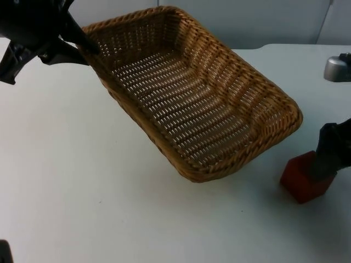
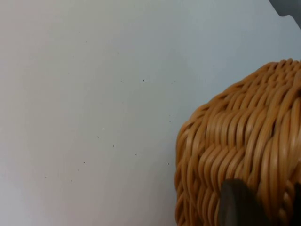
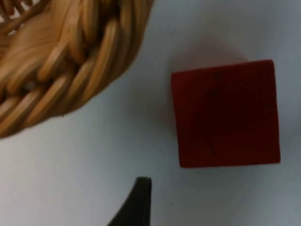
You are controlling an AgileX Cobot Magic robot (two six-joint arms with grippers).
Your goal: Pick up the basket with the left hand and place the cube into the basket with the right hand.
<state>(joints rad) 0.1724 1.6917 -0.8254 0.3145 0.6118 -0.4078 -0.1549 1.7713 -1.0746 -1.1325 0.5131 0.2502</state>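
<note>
Wicker basket (image 1: 192,98), tilted, rim clamped in left gripper (image 1: 88,48) jaws; red cube (image 1: 304,178) on tabletop (image 1: 82,186) directly under right gripper (image 1: 329,159), jaw state indiscernible.

Fixed overhead camera, two close wrist cameras.
The top view faces down and forward; both wrist views sit close over the table (image 2: 84,94), sharing the basket (image 1: 192,93).

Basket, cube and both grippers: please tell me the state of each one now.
basket: empty, tilted, held at its far left rim.
cube: on the table, outside the basket.
left gripper: shut on the basket's rim.
right gripper: at the cube, grip unclear.
</note>
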